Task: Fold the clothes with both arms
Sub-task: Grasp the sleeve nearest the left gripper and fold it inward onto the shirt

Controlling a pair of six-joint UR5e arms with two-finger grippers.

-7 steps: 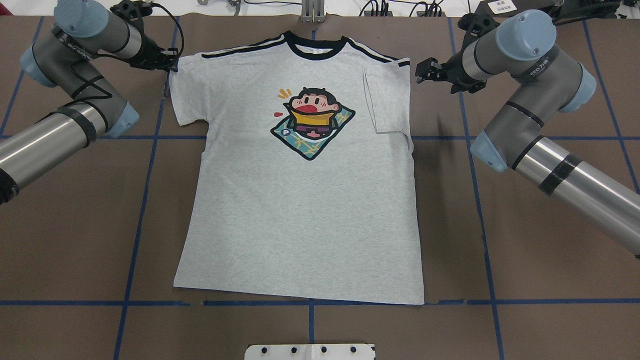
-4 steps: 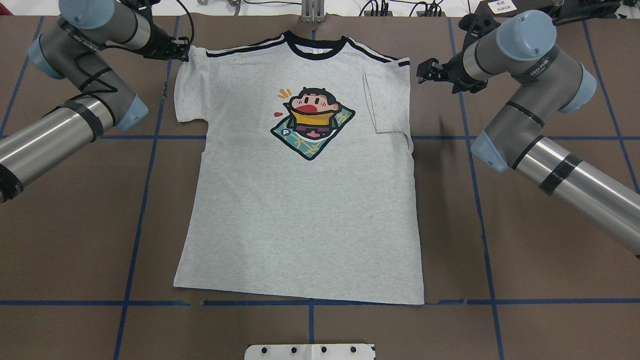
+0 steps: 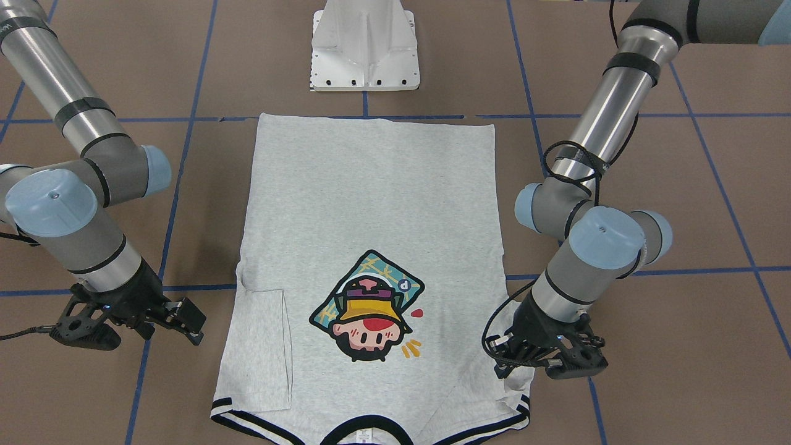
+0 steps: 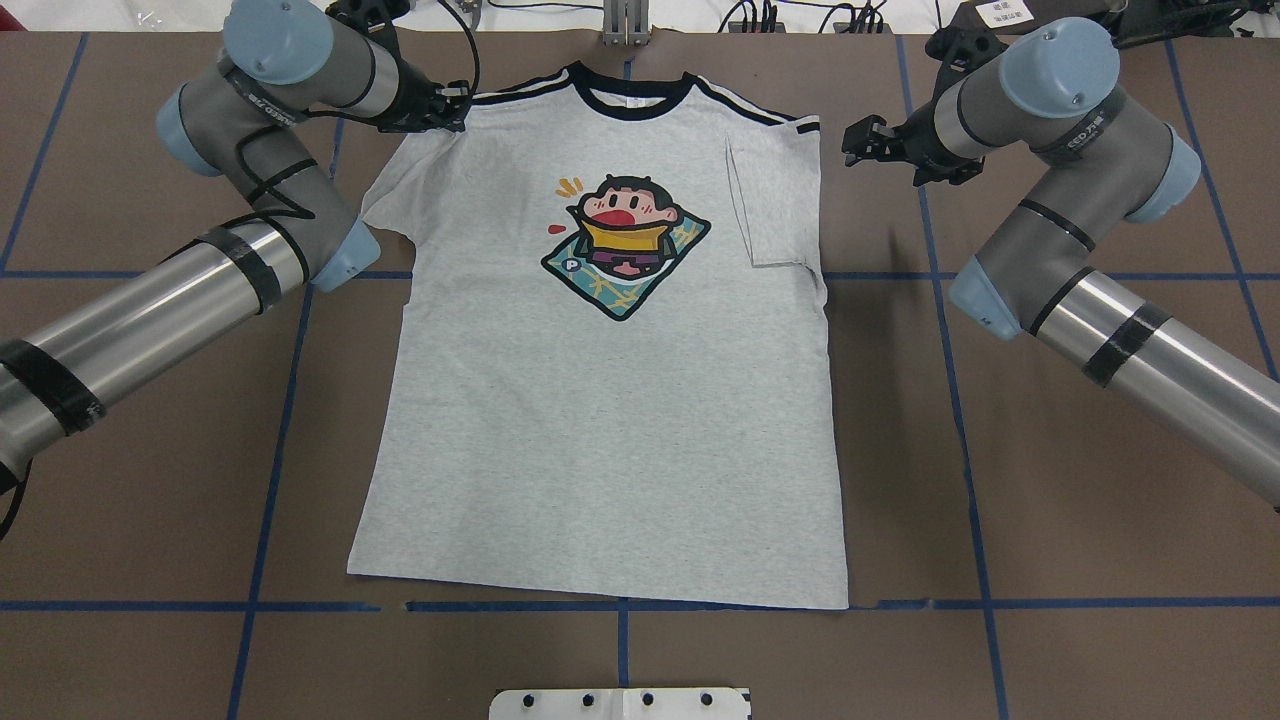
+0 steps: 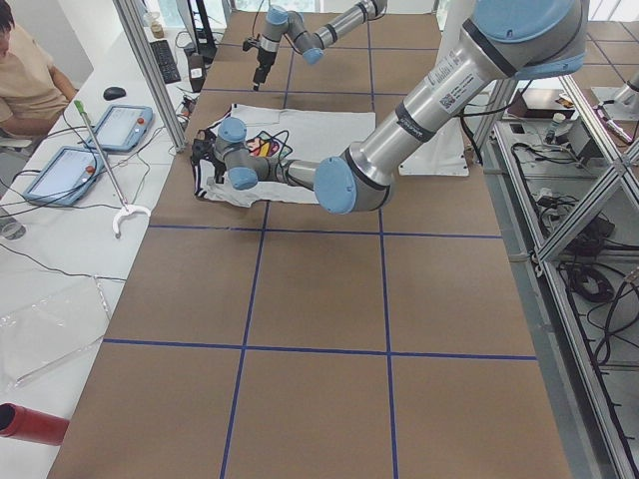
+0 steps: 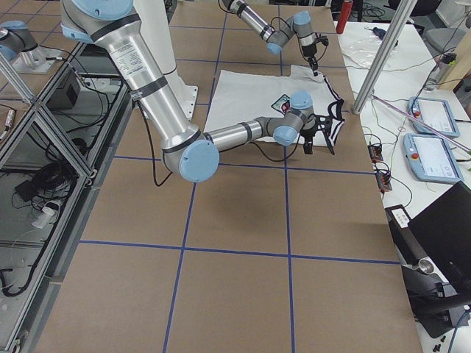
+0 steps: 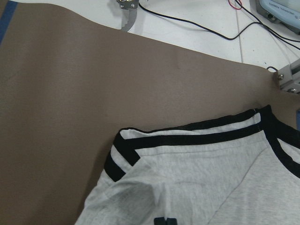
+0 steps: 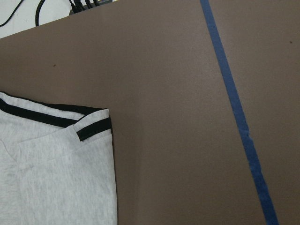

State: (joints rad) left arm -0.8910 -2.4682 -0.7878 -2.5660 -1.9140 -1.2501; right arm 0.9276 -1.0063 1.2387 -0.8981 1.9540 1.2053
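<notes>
**Two-armed robot at work on a T-shirt.** A light grey T-shirt (image 4: pixel 600 420) lies print-up in the middle of the brown bench (image 4: pixel 1050 480). Its striped collar (image 4: pixel 630 95) points toward the far edge, and its hem runs along the blue tape line (image 4: pixel 300 606) nearest the white pedestal base (image 4: pixel 620 703).

The left arm (image 4: pixel 150 310) reaches over the far left part of the bench. The left pincer (image 4: pixel 455 108) sits at the shirt's shoulder, just beside the collar. In the wrist view its fingertips (image 7: pixel 159 221) are pressed close together on raised grey fabric. It appears to be pinching the near sleeve (image 4: pixel 395 195), which is gathered up and inward, though the grip itself is mostly out of frame.

The opposite sleeve (image 4: pixel 770 210) lies folded flat over the shirt's front, beside the cartoon print (image 4: pixel 625 245). The right arm (image 4: pixel 1100 290) holds the right pincer (image 4: pixel 858 140) just beside that folded shoulder, over bare bench, with its jaws spread and nothing between them.
</notes>
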